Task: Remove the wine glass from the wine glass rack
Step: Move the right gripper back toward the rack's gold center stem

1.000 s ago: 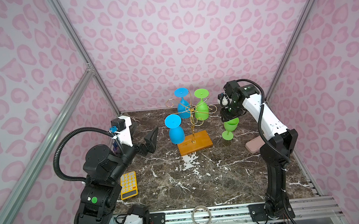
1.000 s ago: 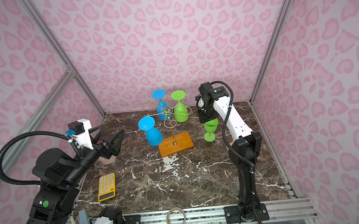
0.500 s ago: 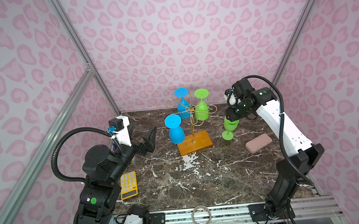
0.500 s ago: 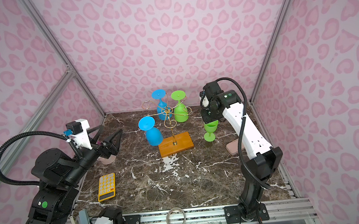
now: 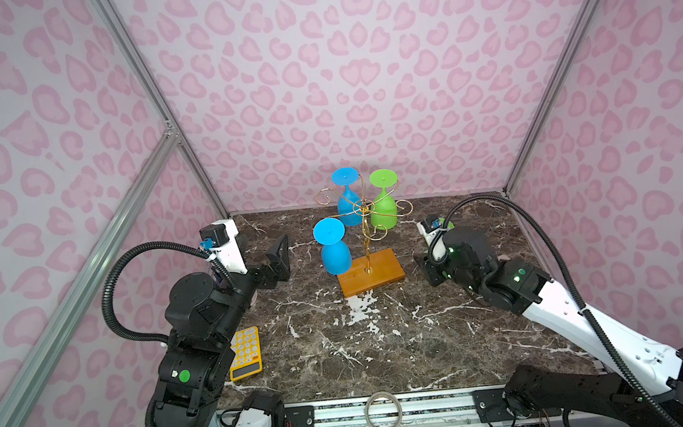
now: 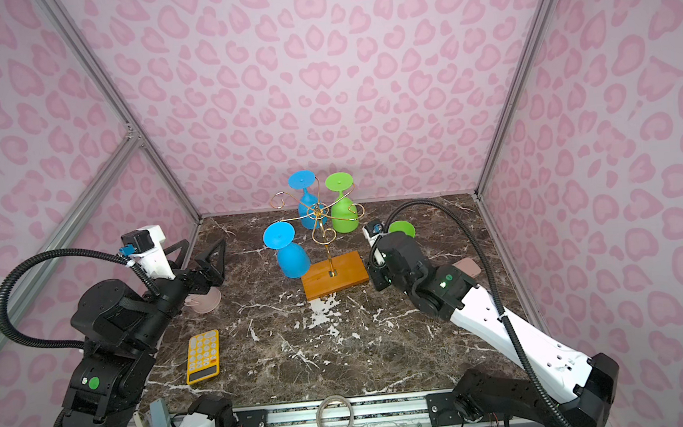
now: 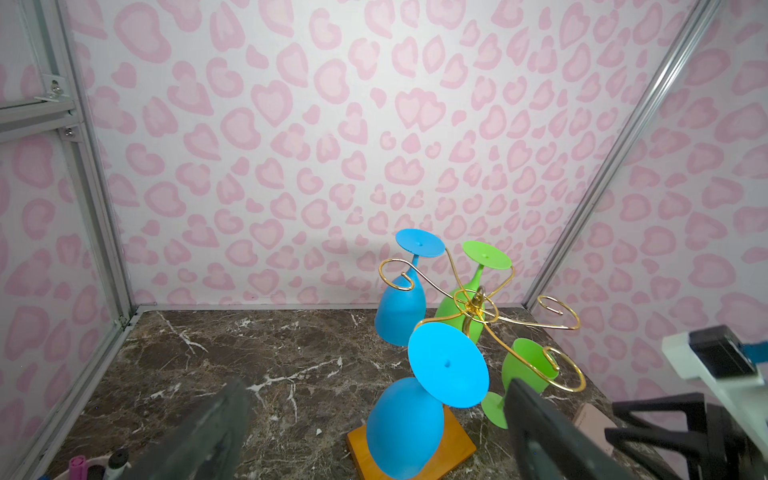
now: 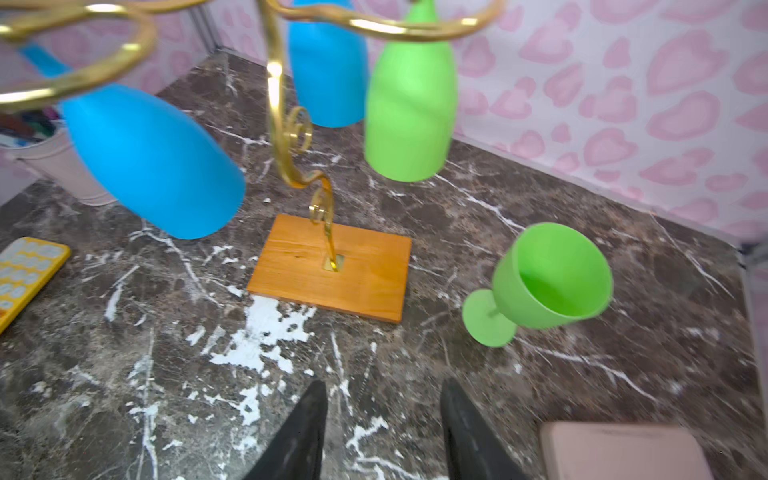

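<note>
"Black fingers of the right gripper [image 8: 383,386]: condition?"

"Apart and empty, well above the bare table [image 8: 166,374]. The left gripper [image 6: 204,244] is also spread wide with nothing in it. It hangs on the opposite side of the rack, apart from it."

"Location of the wine glass?"

"The green wine glass [image 8: 548,278] stands upright on its foot on the table, near the wooden base [image 8: 299,266]. It is off the wine glass rack [image 8: 273,104] and touches nothing else. Two blue glasses and one green hang inverted from the gold scroll arms."

"Step in hand?"

"In my judgement, getting the right arm clear of the set-down glass. Recommendations: keep the fingers apart and back straight off along their own line, away from the bowl. Stay below the scroll arms and the nearest hanging blue glass [image 8: 153,162]. Mind the pink block [image 8: 623,451] well below the fingers. A sideways swing risks tipping the glass."
</note>
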Robot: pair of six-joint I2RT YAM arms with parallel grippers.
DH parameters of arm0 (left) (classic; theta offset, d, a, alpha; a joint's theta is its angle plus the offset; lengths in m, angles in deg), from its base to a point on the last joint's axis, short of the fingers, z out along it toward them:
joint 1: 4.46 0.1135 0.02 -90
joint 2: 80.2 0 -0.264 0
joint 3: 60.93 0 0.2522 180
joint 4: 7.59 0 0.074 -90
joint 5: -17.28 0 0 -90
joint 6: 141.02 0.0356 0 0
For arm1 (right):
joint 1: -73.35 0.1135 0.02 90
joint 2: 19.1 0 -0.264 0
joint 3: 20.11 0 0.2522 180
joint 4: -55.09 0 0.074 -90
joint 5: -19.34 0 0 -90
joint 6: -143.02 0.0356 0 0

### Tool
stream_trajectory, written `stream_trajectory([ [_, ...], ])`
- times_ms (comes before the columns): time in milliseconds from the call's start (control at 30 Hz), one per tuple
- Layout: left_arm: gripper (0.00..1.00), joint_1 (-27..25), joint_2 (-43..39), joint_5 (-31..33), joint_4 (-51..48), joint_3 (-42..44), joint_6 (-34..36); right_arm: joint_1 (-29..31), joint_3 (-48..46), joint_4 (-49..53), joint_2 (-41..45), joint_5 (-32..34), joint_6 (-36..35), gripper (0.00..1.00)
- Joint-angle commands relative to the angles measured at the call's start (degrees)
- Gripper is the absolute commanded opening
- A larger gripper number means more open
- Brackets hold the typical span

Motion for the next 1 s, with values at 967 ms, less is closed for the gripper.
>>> stream_trajectory([
  [967, 0.97, 0.5, 2.3, 3.9, 7.3, 1.2, -2.0, -1.4, -27.4, -78.9, -17.6, -9.4, 1.7, 0.54],
])
